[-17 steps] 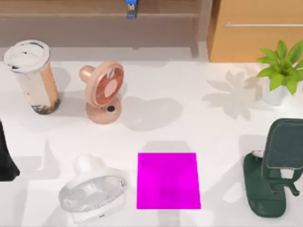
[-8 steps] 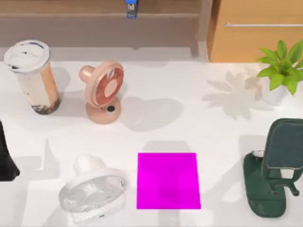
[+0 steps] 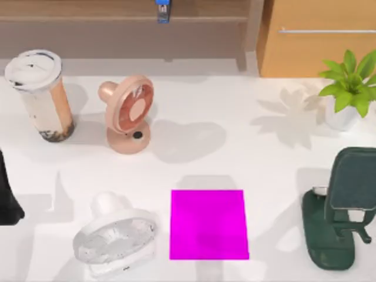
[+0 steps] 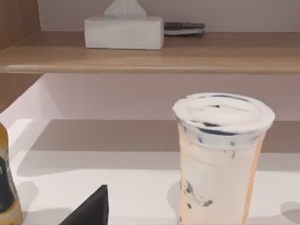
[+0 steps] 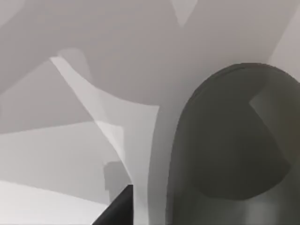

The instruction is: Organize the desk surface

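Note:
The desk surface (image 3: 194,167) is a broad white tabletop. On it stand a lidded milk-tea cup (image 3: 40,94) at the back left, a pink fan (image 3: 129,114) beside it, a white fan (image 3: 114,238) lying at the front left, and a dark green phone stand (image 3: 341,208) at the right. My left arm (image 3: 8,194) shows as a dark shape at the left edge. A dark part of my left gripper (image 4: 89,208) is low in the left wrist view, facing the cup (image 4: 220,154). A dark part of my right gripper (image 5: 115,208) sits close to the green stand (image 5: 229,150).
A magenta square mat (image 3: 208,224) lies at the front centre. A potted plant (image 3: 349,88) stands at the back right, before a wooden cabinet (image 3: 317,35). A wooden shelf (image 3: 117,23) runs along the back, holding a tissue box (image 4: 124,30). A yellow bottle (image 4: 7,187) stands near the cup.

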You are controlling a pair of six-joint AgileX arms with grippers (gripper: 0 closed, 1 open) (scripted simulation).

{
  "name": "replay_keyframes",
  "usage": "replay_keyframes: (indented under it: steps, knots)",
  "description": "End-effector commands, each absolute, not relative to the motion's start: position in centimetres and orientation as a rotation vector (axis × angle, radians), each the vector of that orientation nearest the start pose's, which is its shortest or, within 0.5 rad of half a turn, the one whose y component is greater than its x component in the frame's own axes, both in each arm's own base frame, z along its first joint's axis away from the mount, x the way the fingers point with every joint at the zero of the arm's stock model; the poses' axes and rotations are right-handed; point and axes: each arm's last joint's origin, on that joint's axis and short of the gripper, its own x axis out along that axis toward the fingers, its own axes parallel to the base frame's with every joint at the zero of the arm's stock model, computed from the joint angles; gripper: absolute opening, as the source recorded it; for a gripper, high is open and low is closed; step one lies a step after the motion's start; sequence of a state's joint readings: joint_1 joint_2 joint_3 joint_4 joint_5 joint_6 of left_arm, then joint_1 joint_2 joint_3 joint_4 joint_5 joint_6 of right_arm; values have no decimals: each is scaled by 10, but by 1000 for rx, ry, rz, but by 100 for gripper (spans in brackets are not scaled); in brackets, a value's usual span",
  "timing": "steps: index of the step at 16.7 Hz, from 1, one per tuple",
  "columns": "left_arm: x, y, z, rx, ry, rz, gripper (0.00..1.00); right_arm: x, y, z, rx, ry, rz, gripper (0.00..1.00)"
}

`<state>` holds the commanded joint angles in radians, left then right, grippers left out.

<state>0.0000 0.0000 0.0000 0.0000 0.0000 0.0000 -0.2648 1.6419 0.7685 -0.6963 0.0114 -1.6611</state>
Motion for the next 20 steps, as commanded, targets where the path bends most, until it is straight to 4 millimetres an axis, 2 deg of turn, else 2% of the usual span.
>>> replay_keyframes:
  steps: [2,6,10,15,20]
  knots:
    - [106,-1,160,0,0,0,100,240,-65,118,-1089,1294,1073,0]
    - [106,-1,160,0,0,0,100,247,-66,145,-1105,1281,1065,0]
    - [106,-1,160,0,0,0,100,241,-65,167,-1058,1327,1128,0]
    - [106,-1,160,0,0,0,100,240,-65,212,-1085,1298,1079,0]
    - [106,-1,160,0,0,0,100,240,-64,213,-1085,1298,1079,0]
